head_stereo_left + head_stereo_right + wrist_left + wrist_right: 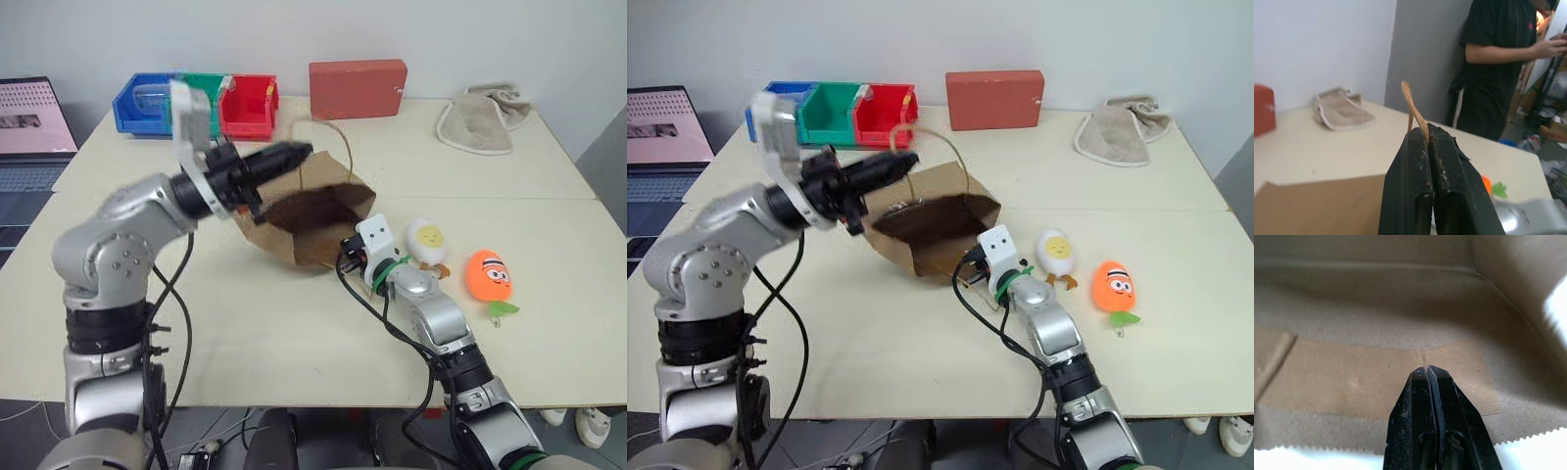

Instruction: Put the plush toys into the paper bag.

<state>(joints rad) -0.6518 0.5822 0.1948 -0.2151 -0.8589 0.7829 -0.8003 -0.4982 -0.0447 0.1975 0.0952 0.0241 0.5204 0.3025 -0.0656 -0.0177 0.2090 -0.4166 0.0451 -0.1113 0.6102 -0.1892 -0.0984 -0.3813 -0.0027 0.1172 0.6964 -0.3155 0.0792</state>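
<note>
Right gripper low over near part of table, jaws pressed together, tips at the mouth of the paper bag, pointing at its inner brown wall, nothing held between them. Just right of that wrist, egg toy lying on table, white with yellow face and orange feet, outside the bag. Further right, apart from the egg, orange toy with green leaf, also on table and outside the bag. Bag tipped on its side at table centre, open mouth toward the right gripper, inside dark. Left gripper raised above bag's upper edge, jaws clamped tight on a tan cord handle, cord loop sticking up past the fingertips. Behind bag, second handle loop standing up. Far edge of table: red box in the middle, row of blue, green and red bins to its left, beige cloth at far right. Laptop beyond table's left edge. In left wrist view, person in black shirt standing beyond table.
</note>
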